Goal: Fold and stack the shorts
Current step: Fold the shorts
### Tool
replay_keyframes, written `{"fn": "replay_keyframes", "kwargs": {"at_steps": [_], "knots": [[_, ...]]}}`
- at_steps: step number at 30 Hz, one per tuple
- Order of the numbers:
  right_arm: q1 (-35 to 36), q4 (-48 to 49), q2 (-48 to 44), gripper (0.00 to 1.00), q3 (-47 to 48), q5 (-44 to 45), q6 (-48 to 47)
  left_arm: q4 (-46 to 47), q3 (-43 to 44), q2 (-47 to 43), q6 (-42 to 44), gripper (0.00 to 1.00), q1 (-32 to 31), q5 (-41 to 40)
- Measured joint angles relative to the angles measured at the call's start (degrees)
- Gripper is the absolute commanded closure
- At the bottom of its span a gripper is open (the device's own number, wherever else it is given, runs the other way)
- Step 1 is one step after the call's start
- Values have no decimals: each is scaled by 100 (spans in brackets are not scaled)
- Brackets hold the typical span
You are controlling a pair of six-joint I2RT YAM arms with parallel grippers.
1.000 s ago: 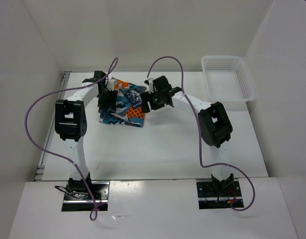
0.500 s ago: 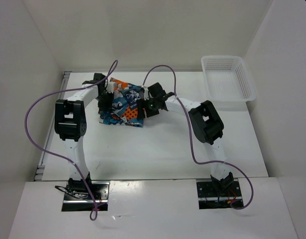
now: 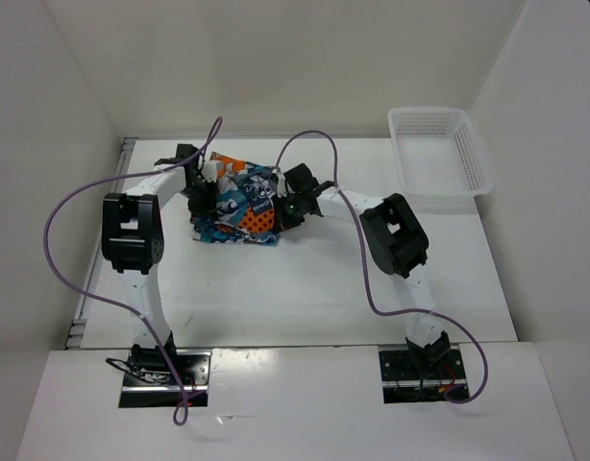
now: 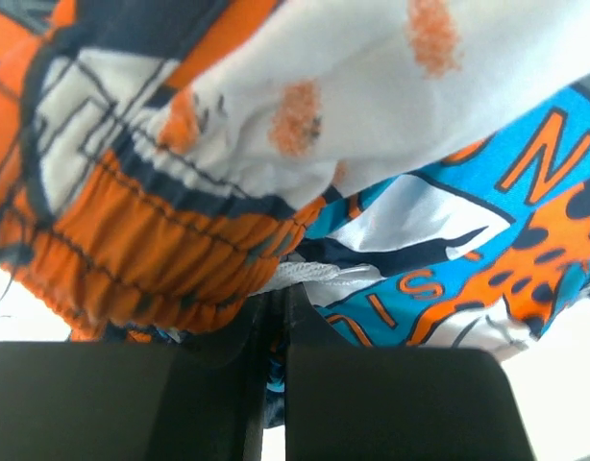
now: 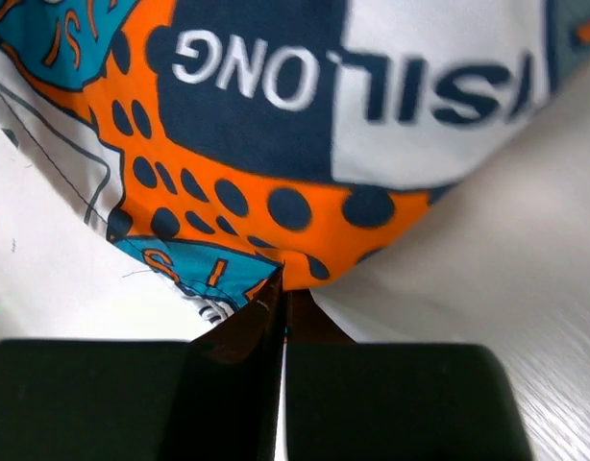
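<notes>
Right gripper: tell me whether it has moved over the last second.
Yes. The right gripper shifted left, farther from the white mesh basket, and its jaws are now shut on the edge of the shorts.

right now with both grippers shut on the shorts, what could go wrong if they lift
The right gripper pinches only the very tip of an orange dotted corner of the shorts, so that corner may slip free on the lift. The left gripper holds a thin fold under the bunched waistband; it could catch one layer only and leave the fold uneven.
</notes>
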Motion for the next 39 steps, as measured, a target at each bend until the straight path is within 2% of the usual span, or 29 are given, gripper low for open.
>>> {"fn": "replay_keyframes", "kwargs": {"at_steps": [6,8,9,11,13,14,15,16,22,24,28,37,39], "knots": [[-393,-37,-621,100,-846,-4,-431,120,-610,-337,-48,99,-221,553],[-546,-103,-885,100,-1158,-17,-656,168,-658,-393,-48,96,-439,737],[-612,-160,-1023,100,-1307,-26,-763,208,-678,-426,-46,94,-544,813],[-704,-278,-1266,100,-1539,-55,-968,282,-726,-503,-39,77,-719,949],[-737,-452,-1469,64,-1681,-61,-1204,306,-754,-570,-15,63,-800,1067],[-741,-525,-1550,52,-1733,-48,-1351,304,-756,-599,-15,55,-804,1078],[-752,-601,-1611,41,-1779,-42,-1473,304,-756,-621,-15,53,-787,1073],[-758,-680,-1659,40,-1812,-46,-1650,302,-756,-638,-9,51,-761,1067],[-758,-872,-1690,40,-1827,-57,-2103,-157,-249,-651,-7,30,-514,1078],[-758,-879,-1690,40,-1845,-103,-2135,-205,170,-667,-2,29,-457,1078],[-758,-883,-1690,39,-1856,-205,-2133,-114,800,-732,2,19,-455,1075],[-758,-874,-1690,38,-1856,-247,-2026,48,817,-289,-2,20,-603,533],[-758,-866,-1690,49,-1858,-247,-2000,70,708,-201,0,24,-629,426]]}}
